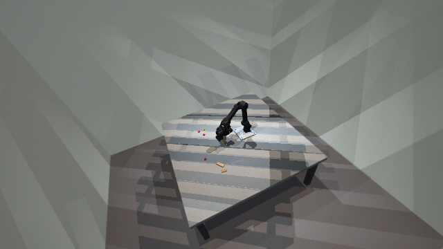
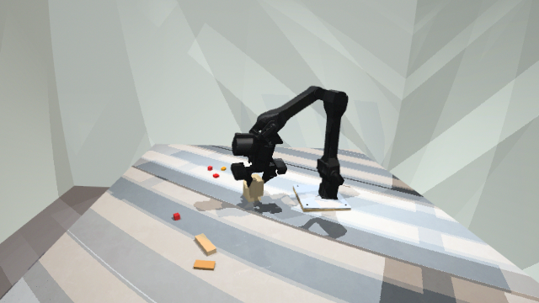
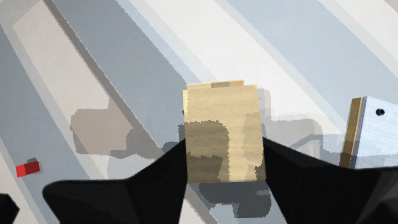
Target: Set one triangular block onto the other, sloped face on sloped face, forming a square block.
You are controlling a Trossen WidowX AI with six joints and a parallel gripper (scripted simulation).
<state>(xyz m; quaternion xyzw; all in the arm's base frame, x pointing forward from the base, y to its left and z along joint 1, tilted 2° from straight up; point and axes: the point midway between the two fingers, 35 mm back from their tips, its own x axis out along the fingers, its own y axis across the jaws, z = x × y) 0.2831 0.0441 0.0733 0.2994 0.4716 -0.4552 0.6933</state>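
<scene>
My gripper points down and is shut on a tan wooden triangular block, one finger on each side. The other triangular block is under it, mostly hidden; only a thin strip shows past the held block's far edge in the wrist view, slightly turned and off to the left. In the exterior view the two look like one squarish tan body low over the table. The sloped faces are hidden, and I cannot tell whether they meet fully.
The arm's base plate is right of the blocks. A red cube and two orange-tan bars lie nearer the table's front. Two red pieces and an orange one lie behind left.
</scene>
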